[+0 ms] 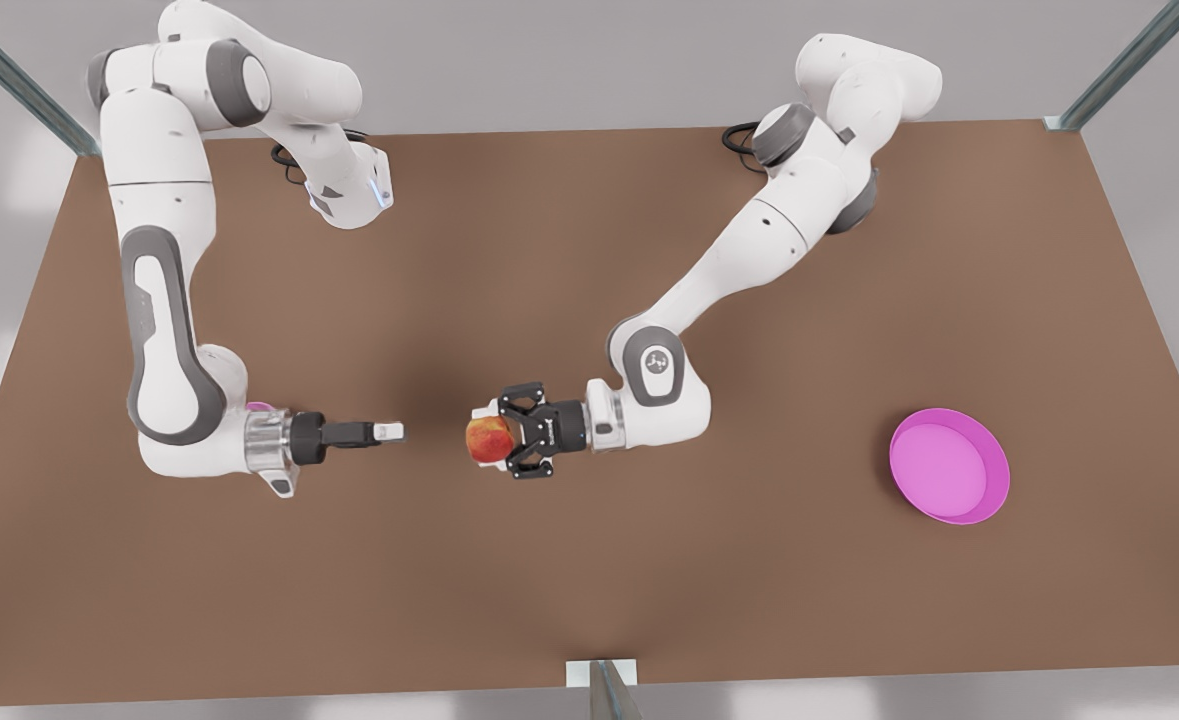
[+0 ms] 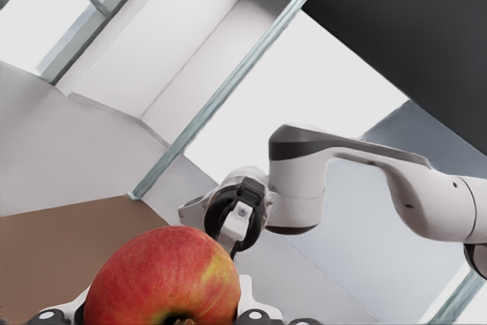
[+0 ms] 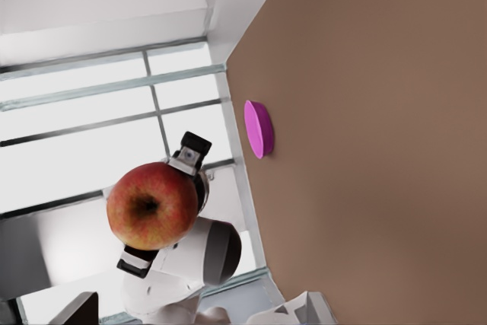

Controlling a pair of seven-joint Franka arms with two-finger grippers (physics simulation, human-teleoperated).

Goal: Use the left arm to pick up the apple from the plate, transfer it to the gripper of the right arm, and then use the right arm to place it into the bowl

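Observation:
The red and yellow apple (image 1: 487,440) hangs above the middle of the brown table, and my left gripper (image 1: 494,438) is shut on it. This is the arm on the front view's right. The left wrist view has the apple (image 2: 163,279) close up between the fingers. My right gripper (image 1: 394,432) points at the apple from the front view's left, a short gap away, open, with its fingers one above the other. The right wrist view looks at the apple (image 3: 152,205) head-on. The pink plate (image 1: 949,465) lies bare at the front view's right. A sliver of the pink bowl (image 1: 259,407) peeks from behind the right arm's wrist.
The brown table (image 1: 589,580) spreads wide between the two arms and toward the front edge. Metal frame posts (image 1: 604,690) stand at the corners and at the middle of the front edge.

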